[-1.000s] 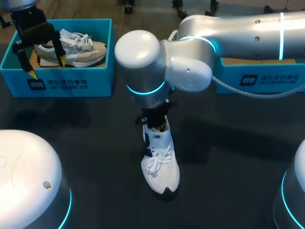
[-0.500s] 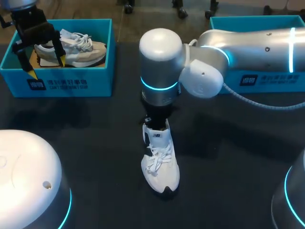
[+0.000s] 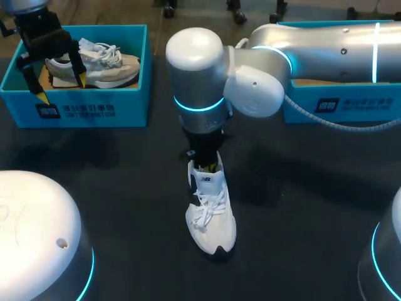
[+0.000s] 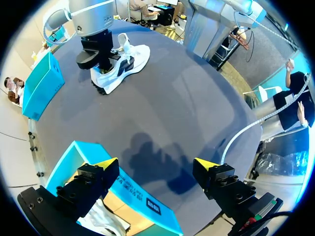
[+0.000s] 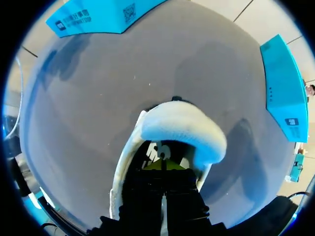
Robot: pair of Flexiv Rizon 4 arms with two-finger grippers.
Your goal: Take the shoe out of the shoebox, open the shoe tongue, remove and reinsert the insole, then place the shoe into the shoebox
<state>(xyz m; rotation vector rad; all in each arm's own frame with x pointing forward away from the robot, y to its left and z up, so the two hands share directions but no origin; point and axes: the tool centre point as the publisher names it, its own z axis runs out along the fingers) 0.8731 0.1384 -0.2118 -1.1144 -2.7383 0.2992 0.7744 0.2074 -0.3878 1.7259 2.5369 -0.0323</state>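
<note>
My head camera looks down on the table (image 3: 125, 188) from above and behind me. My left wrist camera hangs over the far-left box (image 4: 123, 182), facing across the table to the shoe (image 4: 120, 66). My right wrist camera looks straight down into that shoe, very close. All 3 views share it.

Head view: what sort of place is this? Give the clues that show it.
Probably a robot test bench: the right gripper sits inside a white shoe on a dark table, and the left gripper hangs over a blue shoebox.

A robotics lab: robot arms (image 3: 313, 44) over a dark table (image 3: 301, 207) bearing teal shoeboxes (image 3: 75, 110).
</note>
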